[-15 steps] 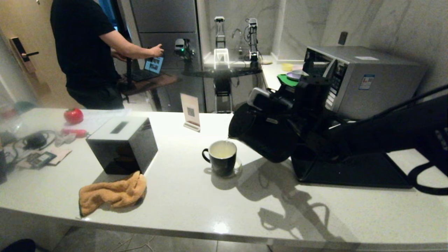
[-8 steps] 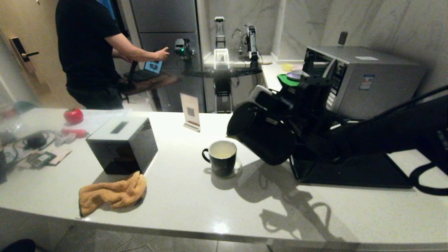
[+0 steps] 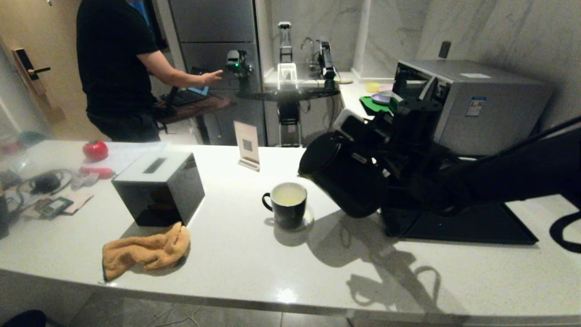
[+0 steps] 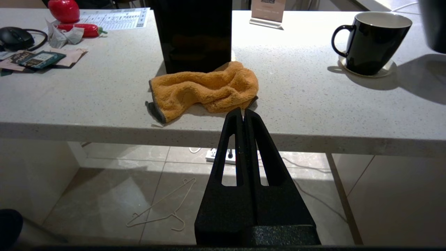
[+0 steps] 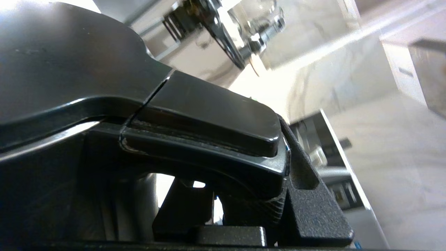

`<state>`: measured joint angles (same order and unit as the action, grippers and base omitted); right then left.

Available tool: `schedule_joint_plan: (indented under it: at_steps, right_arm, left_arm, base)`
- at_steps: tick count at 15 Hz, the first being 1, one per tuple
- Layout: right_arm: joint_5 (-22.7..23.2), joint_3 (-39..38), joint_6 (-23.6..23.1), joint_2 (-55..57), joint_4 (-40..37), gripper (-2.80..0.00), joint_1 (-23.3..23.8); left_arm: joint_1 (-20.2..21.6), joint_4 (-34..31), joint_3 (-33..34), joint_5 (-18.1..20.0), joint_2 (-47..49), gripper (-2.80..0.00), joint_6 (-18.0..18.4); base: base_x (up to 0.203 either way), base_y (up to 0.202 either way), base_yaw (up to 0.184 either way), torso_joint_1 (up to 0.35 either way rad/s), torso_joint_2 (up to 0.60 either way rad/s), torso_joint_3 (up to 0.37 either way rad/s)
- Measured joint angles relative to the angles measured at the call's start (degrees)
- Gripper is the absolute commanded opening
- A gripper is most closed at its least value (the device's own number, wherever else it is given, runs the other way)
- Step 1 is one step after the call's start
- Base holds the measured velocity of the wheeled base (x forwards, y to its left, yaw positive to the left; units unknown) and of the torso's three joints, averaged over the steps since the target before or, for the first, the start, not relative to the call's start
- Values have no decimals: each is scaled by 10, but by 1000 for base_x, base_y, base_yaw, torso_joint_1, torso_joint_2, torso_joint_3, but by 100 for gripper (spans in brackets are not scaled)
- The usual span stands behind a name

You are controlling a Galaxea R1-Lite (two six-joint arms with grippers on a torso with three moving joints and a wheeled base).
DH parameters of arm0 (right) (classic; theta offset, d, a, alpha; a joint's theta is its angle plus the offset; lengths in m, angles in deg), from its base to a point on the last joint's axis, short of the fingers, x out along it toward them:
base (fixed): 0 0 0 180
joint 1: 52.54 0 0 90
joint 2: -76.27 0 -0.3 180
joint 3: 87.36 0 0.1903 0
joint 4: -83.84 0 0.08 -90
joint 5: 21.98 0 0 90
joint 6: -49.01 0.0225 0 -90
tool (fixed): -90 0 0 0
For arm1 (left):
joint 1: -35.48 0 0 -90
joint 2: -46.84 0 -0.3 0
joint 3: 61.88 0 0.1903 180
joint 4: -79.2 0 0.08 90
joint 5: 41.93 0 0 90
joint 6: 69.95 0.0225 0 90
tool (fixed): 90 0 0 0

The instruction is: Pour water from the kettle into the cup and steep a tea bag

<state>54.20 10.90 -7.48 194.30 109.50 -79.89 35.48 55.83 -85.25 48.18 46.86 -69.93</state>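
The black kettle (image 3: 345,186) hangs tilted above the counter, just right of the cup (image 3: 286,209), with its spout at the cup's right rim level and no stream visible. My right gripper (image 5: 244,198) is shut on the kettle's loop handle (image 5: 209,115), which fills the right wrist view. The cup, black outside and white inside, stands on a small white coaster (image 3: 310,218) and holds pale yellowish water (image 3: 288,194). My left gripper (image 4: 243,112) is shut and empty, parked just off the counter's front edge, facing the cup (image 4: 373,45). No tea bag is in the cup.
A low black tray (image 3: 476,225) lies under my right arm, with a microwave (image 3: 476,104) behind it. A black box (image 3: 159,188), an orange cloth (image 3: 145,250) and a card stand (image 3: 247,145) sit left of the cup. Packets and cables (image 3: 50,206) lie far left. A person (image 3: 113,68) stands behind.
The kettle has tipped back from its steep pour over the cup and shifted slightly right. The person behind has reached further right.
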Motion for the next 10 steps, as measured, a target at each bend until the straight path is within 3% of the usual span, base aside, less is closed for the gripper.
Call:
schedule_joint_plan:
  at_steps: [10]
  right_arm:
    - [-3, -13, 40, -46, -4, -280, 25]
  left_arm:
    - [0, 0, 0, 0, 0, -280, 0]
  base:
    - [0, 0, 0, 0, 0, 0]
